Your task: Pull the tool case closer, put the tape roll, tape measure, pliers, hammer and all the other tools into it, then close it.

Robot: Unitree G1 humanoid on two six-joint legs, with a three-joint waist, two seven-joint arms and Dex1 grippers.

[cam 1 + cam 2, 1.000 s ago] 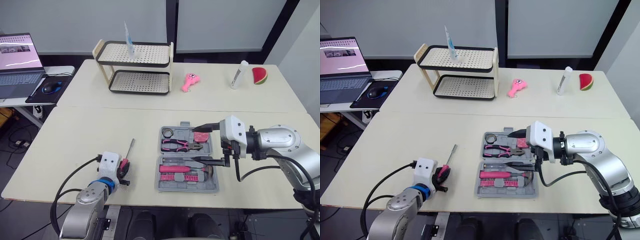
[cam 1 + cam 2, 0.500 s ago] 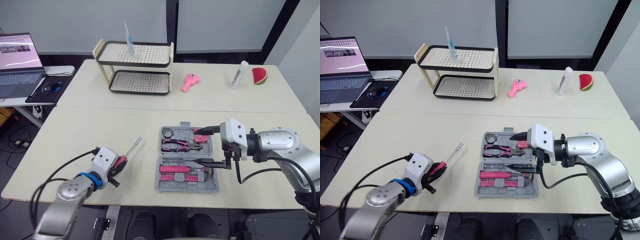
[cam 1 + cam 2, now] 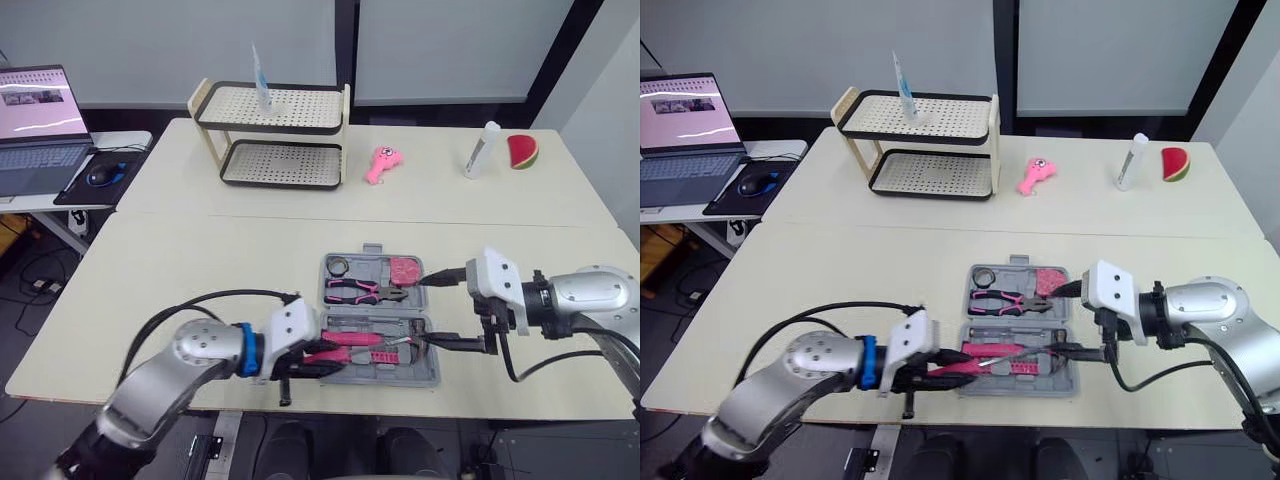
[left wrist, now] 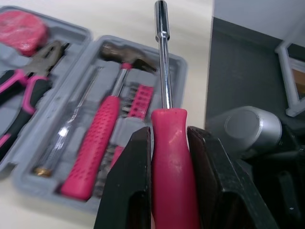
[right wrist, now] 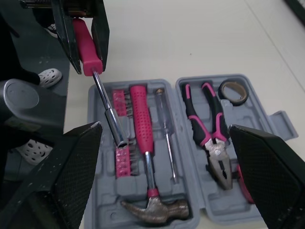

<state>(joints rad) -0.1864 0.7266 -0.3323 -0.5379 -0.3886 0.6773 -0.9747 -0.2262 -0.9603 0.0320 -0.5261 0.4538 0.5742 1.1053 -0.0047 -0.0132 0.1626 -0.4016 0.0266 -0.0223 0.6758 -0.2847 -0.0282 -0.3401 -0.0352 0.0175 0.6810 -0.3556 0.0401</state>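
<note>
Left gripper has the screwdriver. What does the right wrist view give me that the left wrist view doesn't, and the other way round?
The right wrist view adds the tape roll, seated in the case by the pliers' handles, and the open right gripper facing the case. The left wrist view adds the tape measure's pink top, beside the pliers' nose. Both share the left gripper shut on the screwdriver, plus the hammer, bits and pliers in the case.

hammer [image 5: 141, 119] in tool case [image 3: 431, 372], rack [image 3: 270, 135] behind
</note>
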